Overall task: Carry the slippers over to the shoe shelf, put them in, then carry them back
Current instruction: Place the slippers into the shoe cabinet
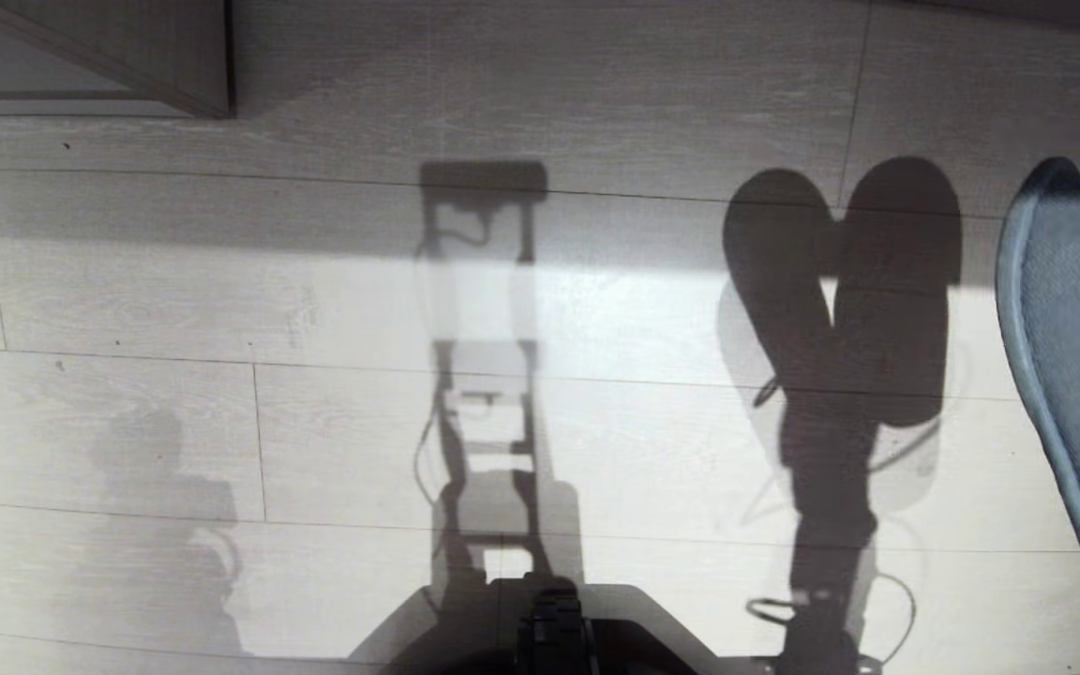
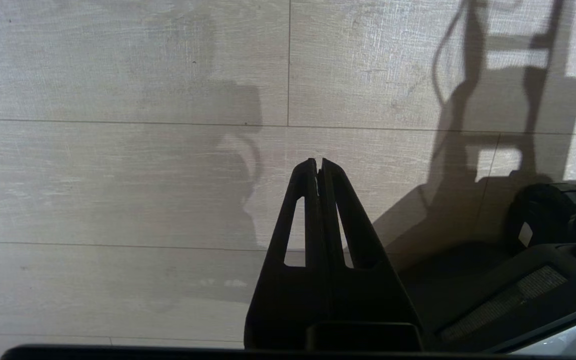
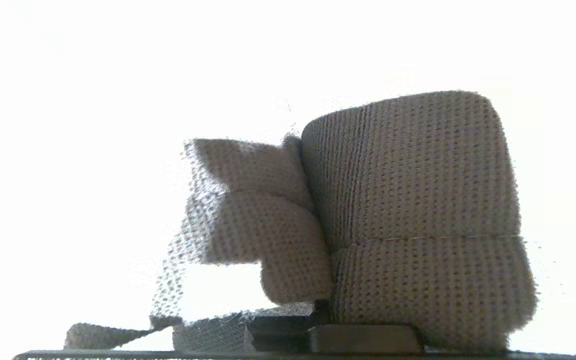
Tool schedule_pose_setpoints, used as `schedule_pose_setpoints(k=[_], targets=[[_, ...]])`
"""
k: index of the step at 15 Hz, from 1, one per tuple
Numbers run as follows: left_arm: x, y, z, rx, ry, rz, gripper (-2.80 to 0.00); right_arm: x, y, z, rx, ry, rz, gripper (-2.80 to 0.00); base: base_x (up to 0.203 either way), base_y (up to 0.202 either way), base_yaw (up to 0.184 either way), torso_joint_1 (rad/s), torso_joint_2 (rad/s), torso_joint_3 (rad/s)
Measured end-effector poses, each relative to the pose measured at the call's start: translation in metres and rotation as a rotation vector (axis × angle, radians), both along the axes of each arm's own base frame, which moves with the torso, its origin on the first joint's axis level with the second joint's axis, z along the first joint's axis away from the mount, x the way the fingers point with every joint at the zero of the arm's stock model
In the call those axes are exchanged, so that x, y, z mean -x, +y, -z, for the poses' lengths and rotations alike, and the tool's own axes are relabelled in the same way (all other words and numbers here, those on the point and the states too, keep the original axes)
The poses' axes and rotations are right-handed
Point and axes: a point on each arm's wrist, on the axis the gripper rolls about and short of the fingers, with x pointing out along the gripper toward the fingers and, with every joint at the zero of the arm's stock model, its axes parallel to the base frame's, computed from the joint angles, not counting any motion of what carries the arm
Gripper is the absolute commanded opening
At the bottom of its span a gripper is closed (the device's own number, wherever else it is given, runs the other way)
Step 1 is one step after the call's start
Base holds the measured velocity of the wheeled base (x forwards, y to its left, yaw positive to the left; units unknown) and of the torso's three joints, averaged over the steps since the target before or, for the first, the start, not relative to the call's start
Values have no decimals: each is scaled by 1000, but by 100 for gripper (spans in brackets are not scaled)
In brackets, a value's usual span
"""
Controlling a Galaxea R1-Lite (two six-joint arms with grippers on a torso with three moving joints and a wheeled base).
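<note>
One of the slippers (image 1: 1070,366) shows its grey-blue sole at the right edge of the head view, lifted above the floor. In the right wrist view the pair's wide woven straps (image 3: 408,200) fill the space in front of my right gripper (image 3: 318,320). The gripper is shut on them and its fingers are hidden behind the fabric. My left gripper (image 2: 318,162) hangs shut and empty over the floor. A taupe wood-grain corner with a pale board (image 1: 193,56) at the far left looks like part of the shoe shelf.
Pale wood-plank floor (image 1: 221,281) spreads below me, crossed by the shadows of my torso and of the right arm with the slippers. My dark base (image 1: 549,637) shows at the near edge, and also in the left wrist view (image 2: 543,280).
</note>
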Motion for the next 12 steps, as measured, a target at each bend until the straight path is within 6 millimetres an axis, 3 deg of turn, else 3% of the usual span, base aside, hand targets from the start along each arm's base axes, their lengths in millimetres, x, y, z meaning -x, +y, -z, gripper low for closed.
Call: schedule_pose_setpoints(k=[6,8,12], targets=[[0,0,0,-1,0,0,-280,67,11,43,40,78,-42,-280,0,0,0,0,0,0],[0,0,0,-1,0,0,-280,79,13,56,54,79,-54,-280,0,0,0,0,0,0],[0,0,0,-1,0,0,-280,89,13,59,51,38,-117,-280,0,0,0,0,0,0]])
